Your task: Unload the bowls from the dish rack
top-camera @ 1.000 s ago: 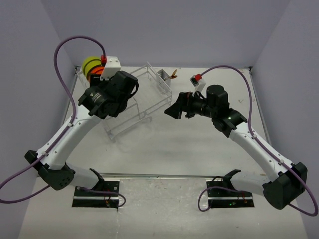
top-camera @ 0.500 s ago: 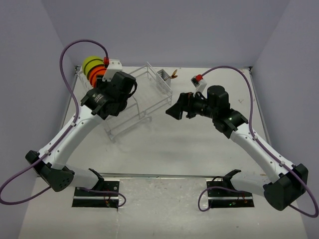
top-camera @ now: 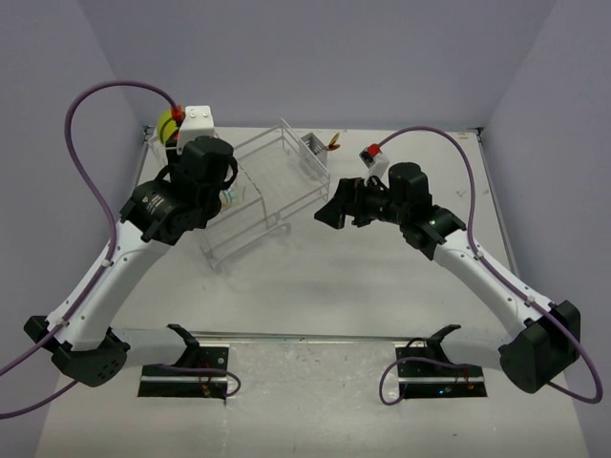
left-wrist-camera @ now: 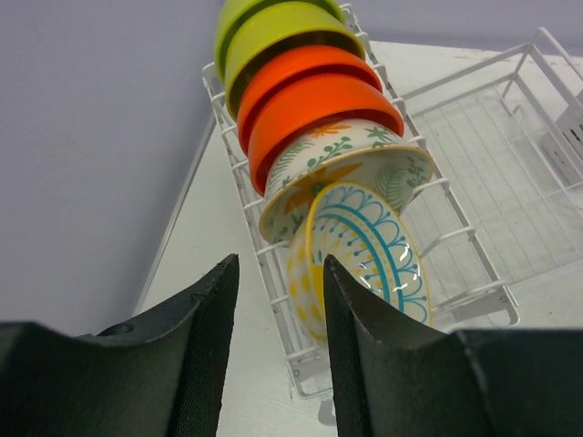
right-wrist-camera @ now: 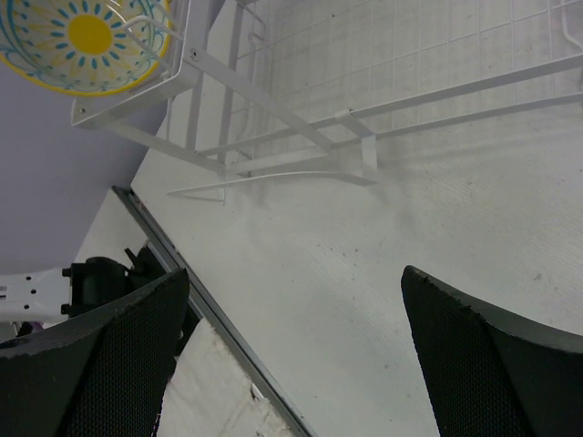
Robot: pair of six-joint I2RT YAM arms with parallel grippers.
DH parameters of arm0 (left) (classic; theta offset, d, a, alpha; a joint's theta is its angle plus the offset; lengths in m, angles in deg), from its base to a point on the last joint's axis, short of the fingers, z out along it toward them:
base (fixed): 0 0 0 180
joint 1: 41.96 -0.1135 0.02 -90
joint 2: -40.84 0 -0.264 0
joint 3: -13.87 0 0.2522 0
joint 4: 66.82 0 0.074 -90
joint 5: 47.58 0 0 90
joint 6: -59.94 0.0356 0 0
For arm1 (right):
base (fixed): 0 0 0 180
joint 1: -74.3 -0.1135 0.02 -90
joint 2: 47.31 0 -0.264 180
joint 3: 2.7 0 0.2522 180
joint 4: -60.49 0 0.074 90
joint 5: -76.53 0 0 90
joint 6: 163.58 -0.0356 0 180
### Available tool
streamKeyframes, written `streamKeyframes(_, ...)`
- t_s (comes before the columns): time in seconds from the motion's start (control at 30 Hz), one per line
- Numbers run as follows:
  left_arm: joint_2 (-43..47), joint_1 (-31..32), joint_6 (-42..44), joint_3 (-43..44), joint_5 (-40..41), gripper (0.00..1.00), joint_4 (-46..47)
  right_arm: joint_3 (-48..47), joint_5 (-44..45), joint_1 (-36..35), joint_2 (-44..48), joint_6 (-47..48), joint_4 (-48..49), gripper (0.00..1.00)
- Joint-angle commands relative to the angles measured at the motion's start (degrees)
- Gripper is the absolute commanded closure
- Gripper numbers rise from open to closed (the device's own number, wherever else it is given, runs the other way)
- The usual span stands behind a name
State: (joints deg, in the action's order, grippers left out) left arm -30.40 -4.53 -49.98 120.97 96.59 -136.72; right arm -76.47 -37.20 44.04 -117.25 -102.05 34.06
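Orange, green and patterned bowls (left-wrist-camera: 319, 100) nest tightly in dish rack (left-wrist-camera: 483, 173); left claw (left-wrist-camera: 280, 273), spread and empty, may snag wire or drag neighbours out. Right claw (right-wrist-camera: 293, 291) also spread, empty.

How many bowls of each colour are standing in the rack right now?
Green bowls: 2
Orange bowls: 2
Cream leaf-pattern bowl: 1
Yellow-and-teal bowl: 1
Total: 6, all lined up on edge in the rack.

Pale speckled table (top-camera: 363, 286), white wire dish rack (top-camera: 272, 196) on its far-left part.
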Motion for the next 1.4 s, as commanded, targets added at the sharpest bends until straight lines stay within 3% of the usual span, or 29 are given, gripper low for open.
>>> streamKeyframes(0.0, -0.83, 0.1, -0.03, -1.4, -3.11, 0.56, 3.31, -1.07, -1.06, -0.24, -0.29, 0.08, 1.59, 0.01)
streamKeyframes(0.17, -1.09, 0.1, -0.99, -2.82, -7.67, 0.43, 8.15, -0.73, -1.06, -0.24, -0.73, 0.43, 1.59, 0.01)
streamKeyframes(0.4, -1.45, 0.1, -11.89, -5.0, -3.64, 0.44, 3.14, -0.11, -1.15, -0.15, -0.65, 0.61, 1.59, 0.01)
streamKeyframes(0.6, -2.06, 0.1, -15.93, -9.14, -2.32, 0.54, 1.56, 0.59, 0.17, -0.24, 0.94, 1.92, 0.28, 0.01)
streamKeyframes(0.8, -1.0, 0.1, -16.38, -11.52, -3.98, 0.74, 2.35, 0.68, 0.87, -0.24, 1.38, 2.54, -0.34, 0.01)
streamKeyframes(0.97, 0.22, 0.1, -14.45, -8.79, -5.57, 0.98, 2.96, 0.51, 0.79, -0.24, 1.2, 2.19, -0.08, 0.01)
streamKeyframes(1.37, 3.48, 0.19, -7.94, -5.71, -9.7, 1.0, 5.6, -0.73, -0.88, -0.15, -0.47, 0.78, 1.33, 0.01)
